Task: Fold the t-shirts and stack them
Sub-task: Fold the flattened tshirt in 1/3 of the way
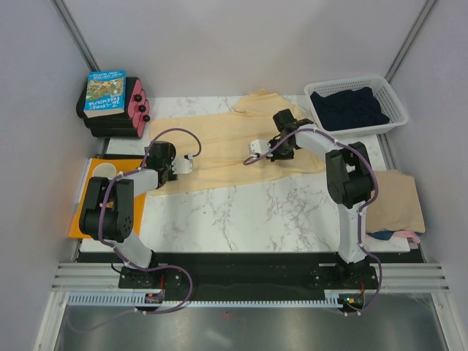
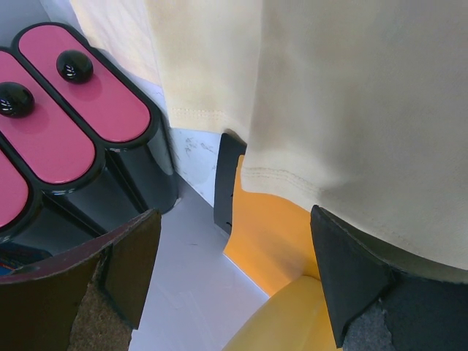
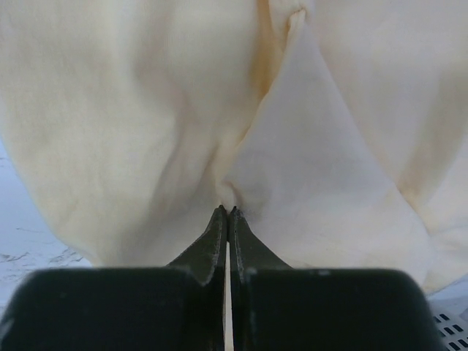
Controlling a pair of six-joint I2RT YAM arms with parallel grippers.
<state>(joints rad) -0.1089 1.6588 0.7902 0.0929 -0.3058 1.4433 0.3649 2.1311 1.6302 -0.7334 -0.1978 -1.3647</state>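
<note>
Right wrist view: the right claw (image 3: 228, 213) is clenched, pinching a fold of the pale yellow t-shirt (image 3: 131, 117), which sprawls across the far half of the worktop (image 1: 241, 219). The left claw (image 2: 238, 281) gapes wide at that shirt's left hem, by the orange sheet (image 2: 263, 238). A navy t-shirt (image 1: 349, 108) fills the basket (image 1: 398, 110) at the far right corner.

pale yellow t-shirt (image 1: 219, 150) spread out, navy t-shirt (image 1: 349, 108) heaped in basket (image 1: 399, 104), tan t-shirt (image 1: 395, 201) over pink t-shirt (image 1: 409, 235)

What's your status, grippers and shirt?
Right gripper shut on pale yellow t-shirt. Left gripper open over its edge. Pink-topped black boxes close on left.
</note>
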